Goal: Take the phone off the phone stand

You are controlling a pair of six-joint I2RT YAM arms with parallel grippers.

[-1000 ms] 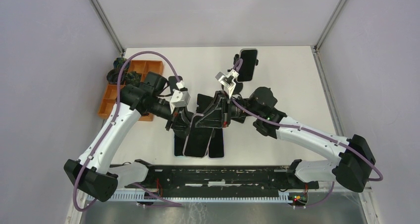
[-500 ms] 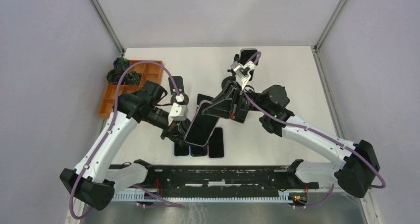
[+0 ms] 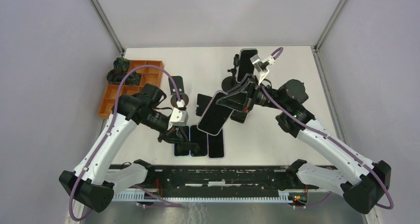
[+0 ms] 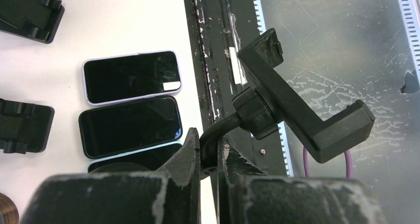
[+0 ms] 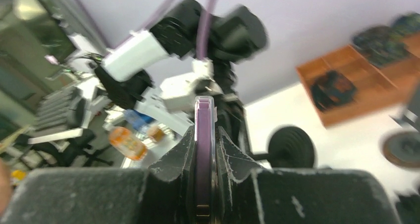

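My right gripper is shut on a purple-edged phone and holds it in the air, tilted, over the middle of the table. In the right wrist view the phone's edge sits squeezed between the fingers. My left gripper is shut on the thin neck of a black phone stand near the table's front edge. The left wrist view shows the stand's empty cradle past the closed gripper. Phone and stand are apart.
Three phones lie side by side at the front edge. Another phone stands on a stand at the back. Empty stands sit mid-table. An orange tray is at the left.
My right gripper has carried the phone up and to the right, out of the stand. My left gripper has drawn the stand down and left, toward the front edge.
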